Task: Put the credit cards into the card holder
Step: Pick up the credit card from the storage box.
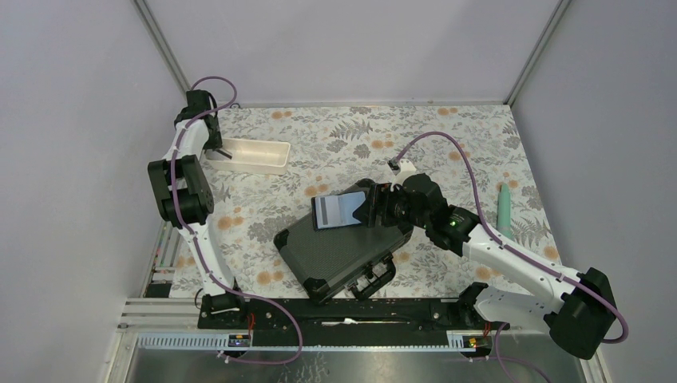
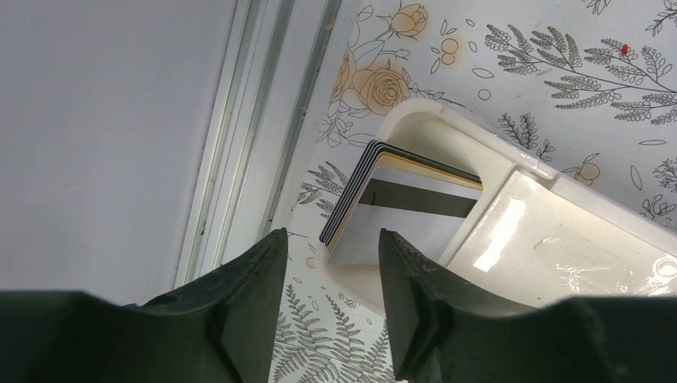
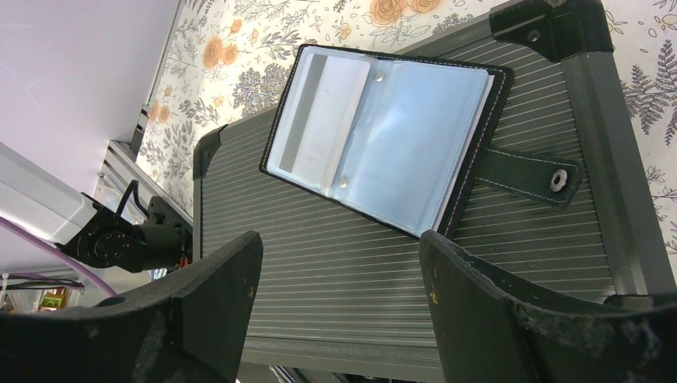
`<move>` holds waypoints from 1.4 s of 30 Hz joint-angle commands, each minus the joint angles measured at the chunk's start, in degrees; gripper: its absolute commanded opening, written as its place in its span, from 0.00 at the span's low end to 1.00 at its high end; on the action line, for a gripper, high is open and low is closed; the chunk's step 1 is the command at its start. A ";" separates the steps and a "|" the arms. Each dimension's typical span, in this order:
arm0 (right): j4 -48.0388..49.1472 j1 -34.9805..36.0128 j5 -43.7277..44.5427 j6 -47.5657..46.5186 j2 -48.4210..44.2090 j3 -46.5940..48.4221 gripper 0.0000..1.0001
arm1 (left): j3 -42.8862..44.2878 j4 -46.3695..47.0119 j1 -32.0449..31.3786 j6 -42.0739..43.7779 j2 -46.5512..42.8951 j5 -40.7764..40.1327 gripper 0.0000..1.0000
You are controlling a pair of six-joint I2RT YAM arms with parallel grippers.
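Observation:
Several credit cards [image 2: 399, 211] stand stacked on edge in the rounded end of a long white tray [image 2: 559, 231]; the front one is pale with a dark stripe. My left gripper [image 2: 331, 234] is open and empty just short of the stack; it is at the tray's left end in the top view [image 1: 217, 152]. The card holder [image 3: 383, 136] lies open on a black hard case [image 3: 359, 279], grey-blue inside up, snap tab [image 3: 527, 177] out to the side. A pale card [image 3: 319, 116] sits in one pocket. My right gripper [image 3: 339, 239] is open and empty over the case beside the holder [image 1: 335, 209].
The white tray [image 1: 247, 155] lies at the back left by the wall. The black hard case [image 1: 335, 255] with its handle takes up the middle. A pale green pen-like object [image 1: 505, 209] lies at the right. A metal rail runs along the left table edge [image 2: 263, 120].

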 commanded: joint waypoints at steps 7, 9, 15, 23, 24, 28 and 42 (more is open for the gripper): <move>1.79 -0.54 -1.23 0.07 -1.33 -0.08 0.78 | 0.52 1.07 -0.04 0.90 -0.60 -0.71 0.38; 1.84 -0.54 -1.27 0.11 -1.37 -0.12 0.78 | 0.43 1.08 -0.03 0.93 -0.37 -0.62 0.39; 1.86 -0.51 -1.18 0.05 -1.44 -0.17 0.78 | 0.51 0.88 -0.04 1.05 0.66 -0.09 0.40; 1.77 -0.58 -1.10 0.20 -1.70 -0.26 0.78 | 0.51 0.63 -0.01 1.30 2.24 0.58 0.39; 1.74 -0.51 -1.02 0.21 -1.73 -0.26 0.78 | 0.53 0.62 0.01 1.25 2.46 0.66 0.39; 1.90 -0.50 -0.76 0.17 -1.78 -0.35 0.78 | 0.60 0.62 -0.06 1.11 2.90 0.43 0.32; 1.86 -0.57 -0.83 0.05 -1.74 -0.25 0.78 | 0.29 0.59 0.00 0.94 0.41 -0.54 0.20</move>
